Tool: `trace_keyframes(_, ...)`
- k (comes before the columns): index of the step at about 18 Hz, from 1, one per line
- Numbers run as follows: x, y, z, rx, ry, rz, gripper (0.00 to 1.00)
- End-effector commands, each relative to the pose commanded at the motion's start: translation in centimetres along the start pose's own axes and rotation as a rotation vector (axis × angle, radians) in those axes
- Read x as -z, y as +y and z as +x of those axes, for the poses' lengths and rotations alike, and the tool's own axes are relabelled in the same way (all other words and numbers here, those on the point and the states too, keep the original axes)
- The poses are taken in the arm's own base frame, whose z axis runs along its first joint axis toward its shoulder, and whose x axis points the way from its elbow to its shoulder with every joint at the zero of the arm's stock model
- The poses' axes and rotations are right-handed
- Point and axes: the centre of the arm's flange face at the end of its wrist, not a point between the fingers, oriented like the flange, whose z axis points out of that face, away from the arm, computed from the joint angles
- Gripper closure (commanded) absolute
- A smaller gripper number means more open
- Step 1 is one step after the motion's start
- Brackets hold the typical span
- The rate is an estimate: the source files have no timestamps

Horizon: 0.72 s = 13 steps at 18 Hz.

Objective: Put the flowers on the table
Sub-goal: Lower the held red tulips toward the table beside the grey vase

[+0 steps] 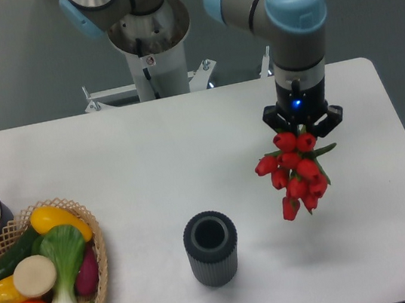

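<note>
The flowers [294, 170] are held buds-down above the right part of the table [186, 146], right of the dark cup [211, 248], pinched by the gripper [303, 127] at stems largely hidden, the arm [286, 24] being pointed straight down, its upper links cut off.

place: robot lab | signs: pedestal-mounted arm [272, 4], white table [186, 146], toy vegetables [45, 274]

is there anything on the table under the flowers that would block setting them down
Nothing visible does. The gripper holds the flowers over bare table; the dark cup stands off to their left.
</note>
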Motion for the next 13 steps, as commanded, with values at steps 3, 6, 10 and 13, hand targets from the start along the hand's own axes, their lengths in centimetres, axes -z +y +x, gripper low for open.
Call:
trace_keyframes(3,-1.9,-1.0,1.0,-0.005,0.024,-0.024,1.0)
trace_keyframes(6,-3.9,-1.4,1.4,0.001,0.051,-0.042,0.88)
trace_keyframes(10,-5.4,-1.5,1.6,-0.011,0.088,-0.05,0.38)
trace_keyframes(13,-6.2,-1.3,2.2,-0.007,0.091,-0.055,0.0)
